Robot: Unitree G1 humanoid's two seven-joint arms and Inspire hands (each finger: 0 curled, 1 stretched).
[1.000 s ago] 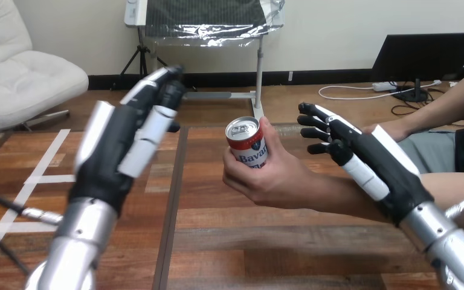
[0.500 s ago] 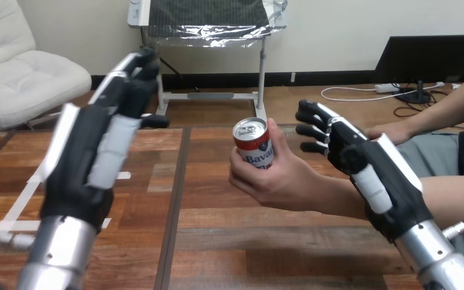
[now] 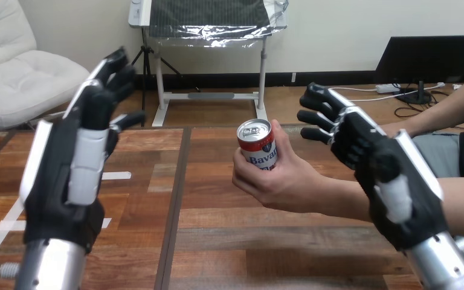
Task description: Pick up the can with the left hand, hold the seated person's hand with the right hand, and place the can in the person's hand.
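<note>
The can [image 3: 258,144] rests in the person's hand [image 3: 284,181]; our left hand [image 3: 66,175] and right hand [image 3: 393,178] hang empty, fingers wide, so we should retreat gently.

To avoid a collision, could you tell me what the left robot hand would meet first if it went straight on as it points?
The way looks free: the left robot hand points away over the table, passing left of the can in the person's hand, though depth is unclear.
</note>
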